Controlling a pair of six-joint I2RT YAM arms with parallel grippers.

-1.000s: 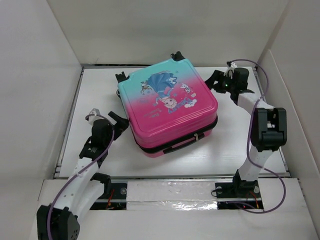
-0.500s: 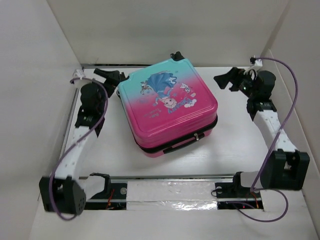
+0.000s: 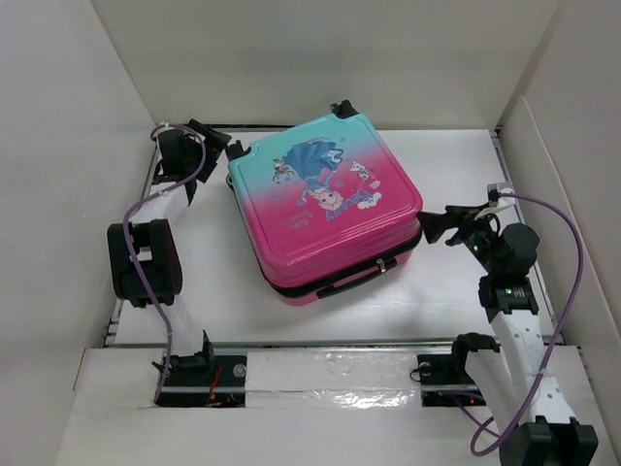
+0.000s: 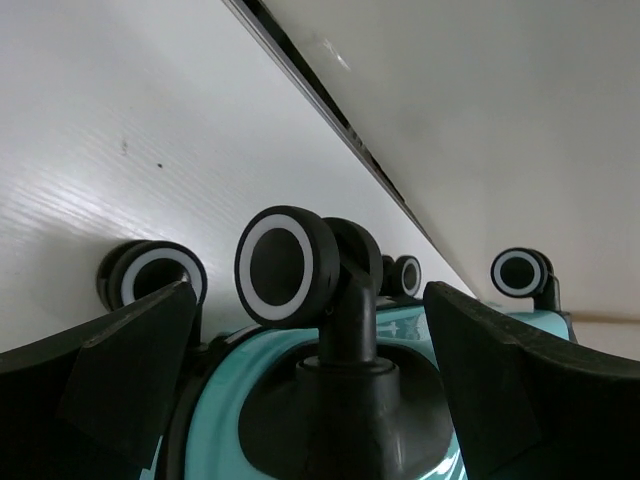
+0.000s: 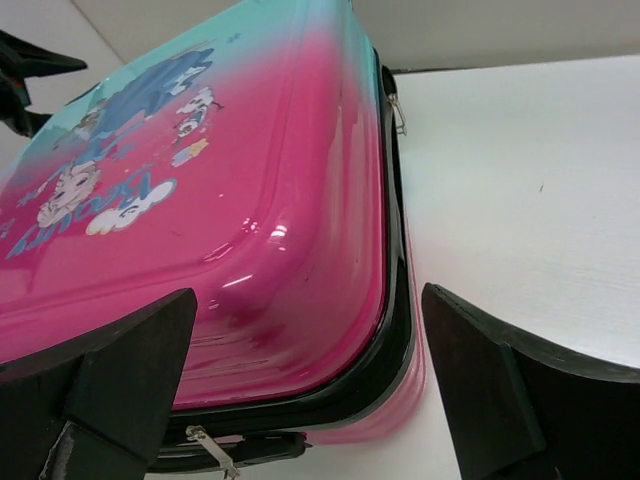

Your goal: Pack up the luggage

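The luggage (image 3: 325, 204) lies flat and closed in the middle of the table, teal at the far end, pink at the near end, with a princess print on top. My left gripper (image 3: 215, 139) is open at its far-left corner. In the left wrist view a black-and-white wheel (image 4: 285, 266) stands between the jaws, untouched. My right gripper (image 3: 441, 224) is open at the luggage's near-right corner. The right wrist view shows that pink corner (image 5: 300, 260) and a zipper pull (image 5: 212, 449) between the jaws.
White walls enclose the table (image 3: 485, 175) on the left, back and right. A dark slot (image 4: 330, 110) runs along the foot of the back wall. Other wheels (image 4: 150, 275) show at the luggage's teal end.
My left arm swung from the luggage's near-left side to its far-left corner. My right arm swung from the far-right corner down to the near-right corner. The luggage has not moved.
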